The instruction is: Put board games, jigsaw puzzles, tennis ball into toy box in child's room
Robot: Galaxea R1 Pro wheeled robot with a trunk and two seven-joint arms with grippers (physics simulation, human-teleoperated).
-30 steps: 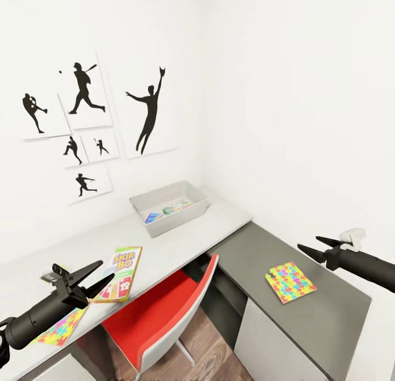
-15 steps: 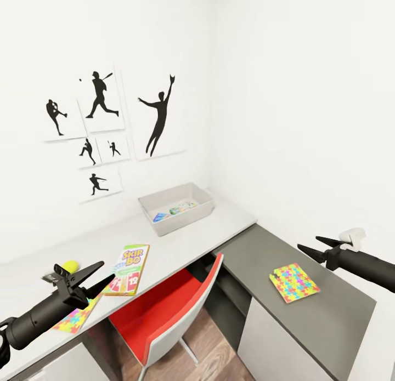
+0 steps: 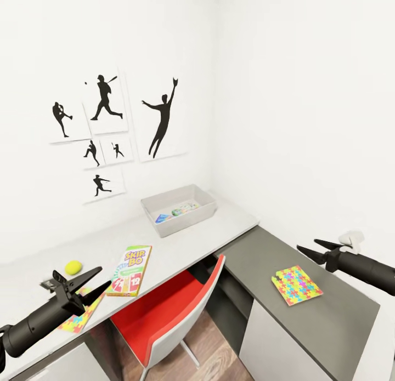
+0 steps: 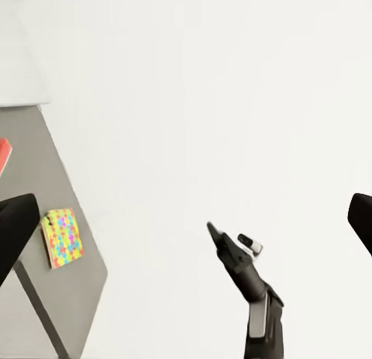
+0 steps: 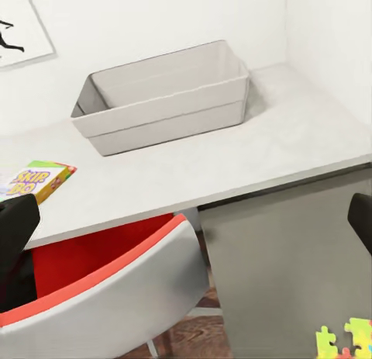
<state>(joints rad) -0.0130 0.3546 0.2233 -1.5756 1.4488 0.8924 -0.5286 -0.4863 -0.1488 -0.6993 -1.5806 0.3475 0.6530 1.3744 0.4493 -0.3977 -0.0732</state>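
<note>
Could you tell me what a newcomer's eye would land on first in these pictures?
Probably the red chair tucked under the white table, then the black athlete silhouettes on the wall above the grey toy box. The bright SKIP BO box and jigsaw puzzle also stand out.

A red chair (image 3: 164, 310) with a pale grey shell back is tucked into the inner corner of the L, its seat partly under the white stretch. Beneath it runs a wood-plank floor (image 3: 211, 351). A white drawer front (image 3: 274, 342) closes the space under the dark grey section.
</note>
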